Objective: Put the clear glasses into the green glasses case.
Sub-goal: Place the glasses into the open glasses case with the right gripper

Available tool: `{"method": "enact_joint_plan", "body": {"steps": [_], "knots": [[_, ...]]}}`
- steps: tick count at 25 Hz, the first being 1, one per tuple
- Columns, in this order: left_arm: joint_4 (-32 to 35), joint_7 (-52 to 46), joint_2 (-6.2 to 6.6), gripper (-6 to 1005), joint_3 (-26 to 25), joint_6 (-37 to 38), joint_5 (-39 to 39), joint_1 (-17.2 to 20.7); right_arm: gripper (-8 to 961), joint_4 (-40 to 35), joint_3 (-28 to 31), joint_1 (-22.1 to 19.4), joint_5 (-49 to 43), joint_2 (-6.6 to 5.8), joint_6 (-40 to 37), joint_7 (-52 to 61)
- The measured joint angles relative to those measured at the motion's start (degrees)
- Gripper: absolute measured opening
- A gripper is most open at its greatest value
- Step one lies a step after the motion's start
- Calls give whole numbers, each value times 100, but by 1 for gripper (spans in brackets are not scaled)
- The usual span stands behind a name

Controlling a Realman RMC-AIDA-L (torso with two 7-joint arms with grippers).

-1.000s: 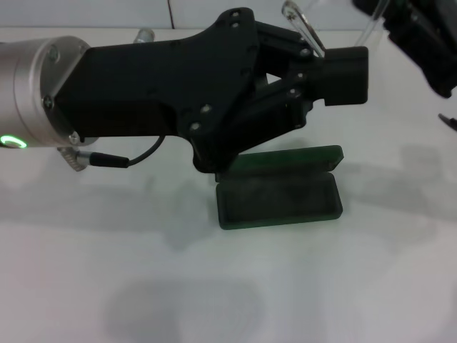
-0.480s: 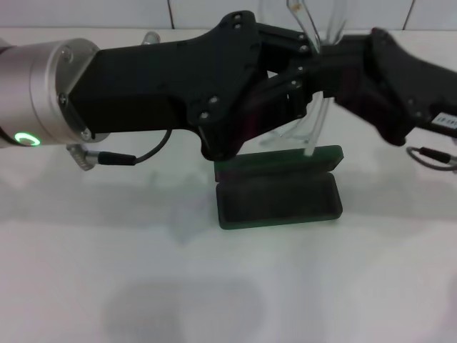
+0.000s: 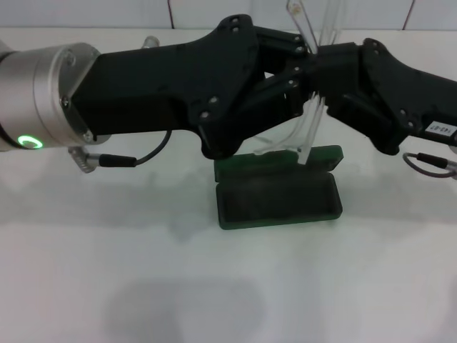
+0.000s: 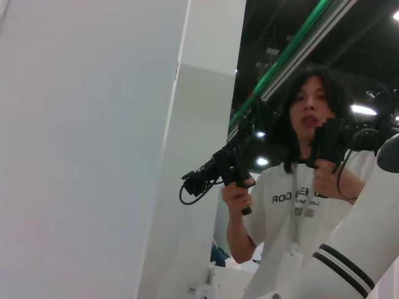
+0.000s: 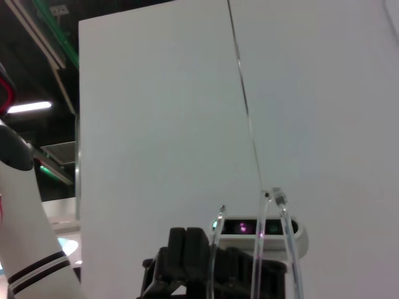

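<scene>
Above the open green glasses case (image 3: 278, 193), left gripper (image 3: 303, 71) clamps the clear glasses (image 3: 303, 136) for handover; right gripper (image 3: 323, 75) meets them, grip unclear.

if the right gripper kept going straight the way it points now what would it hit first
Most likely the clear glasses and, right behind them, the left gripper. The right gripper points across at it, nearly tip to tip. Depth is hard to judge from the head view.
</scene>
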Motion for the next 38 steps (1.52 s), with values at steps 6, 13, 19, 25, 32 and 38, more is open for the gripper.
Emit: {"method": "enact_joint_plan", "body": {"steps": [6, 13, 19, 25, 32, 38], "knots": [[-2, 31, 4, 39, -75, 0, 0, 47, 81, -87, 184, -191, 85, -17, 0, -52], [-12, 49, -2, 39, -142, -4, 14, 48, 81, -108, 221, -226, 89, -28, 0, -57], [-22, 74, -3, 40, -271, -40, 31, 76, 80, -108, 157, -178, -15, -23, 23, -60], [-62, 150, -3, 40, -296, -252, 40, 137, 80, -108, 82, -159, -59, -25, 94, -50], [-157, 203, 0, 40, -299, -299, 45, 102, 80, -108, 52, -139, -59, -28, 97, -47], [-168, 203, 0, 40, -299, -310, 50, 103, 79, -108, 15, -99, -58, -22, 131, -45]]}}
